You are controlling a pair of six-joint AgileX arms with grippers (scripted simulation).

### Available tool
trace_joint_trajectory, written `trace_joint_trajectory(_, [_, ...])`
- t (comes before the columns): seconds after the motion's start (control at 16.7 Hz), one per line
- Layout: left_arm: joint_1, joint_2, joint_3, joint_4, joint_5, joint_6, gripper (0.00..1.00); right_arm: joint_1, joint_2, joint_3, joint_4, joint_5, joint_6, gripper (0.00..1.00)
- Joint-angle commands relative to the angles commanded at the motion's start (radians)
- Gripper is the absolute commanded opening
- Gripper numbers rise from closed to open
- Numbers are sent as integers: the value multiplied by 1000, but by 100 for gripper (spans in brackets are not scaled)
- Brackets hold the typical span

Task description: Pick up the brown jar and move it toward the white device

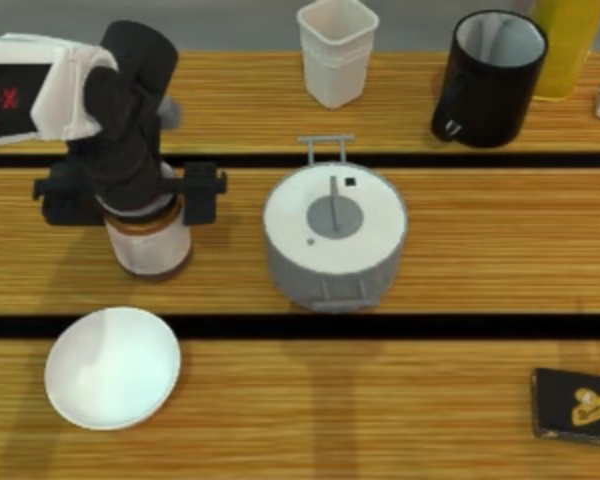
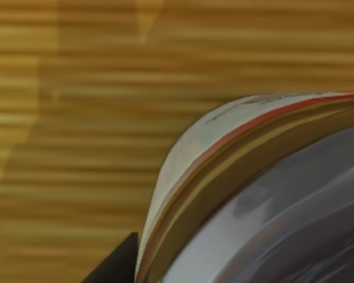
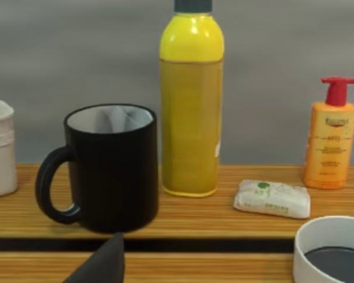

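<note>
The brown jar (image 1: 148, 250) stands on the left half of the table, its pale label and orange band showing under my left gripper (image 1: 130, 195). That gripper comes down over the jar's top, with a black finger (image 1: 202, 190) pressed to each side, shut on it. In the left wrist view the grey lid (image 2: 295, 224) and label edge (image 2: 183, 159) fill the corner, one dark finger (image 2: 115, 265) against the jar's side. The white device (image 1: 370, 215), a grey-sided drum with a white top, sits at the table's middle, right of the jar. My right gripper (image 3: 156, 271) is parked outside the top view, open.
A white bowl (image 1: 113, 367) lies in front of the jar. At the back stand a white square cup (image 1: 337, 50), a black mug (image 1: 490, 75) and a yellow bottle (image 1: 570, 45). A black box (image 1: 577, 405) lies at the front right.
</note>
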Motion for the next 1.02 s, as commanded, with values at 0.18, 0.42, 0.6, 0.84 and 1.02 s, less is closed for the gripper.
trace_joint_trajectory(0.18, [0,0,0,0,0,0,38,0,0,0,0,0,0,100])
trace_joint_trajectory(0.42, [0,0,0,0,0,0,68,0,0,0,0,0,0,100])
trace_joint_trajectory(0.6, [0,0,0,0,0,0,90,0,0,0,0,0,0,100])
trace_joint_trajectory(0.84, [0,0,0,0,0,0,100,0,0,0,0,0,0,100])
trace_joint_trajectory(1.02, [0,0,0,0,0,0,100,0,0,0,0,0,0,100])
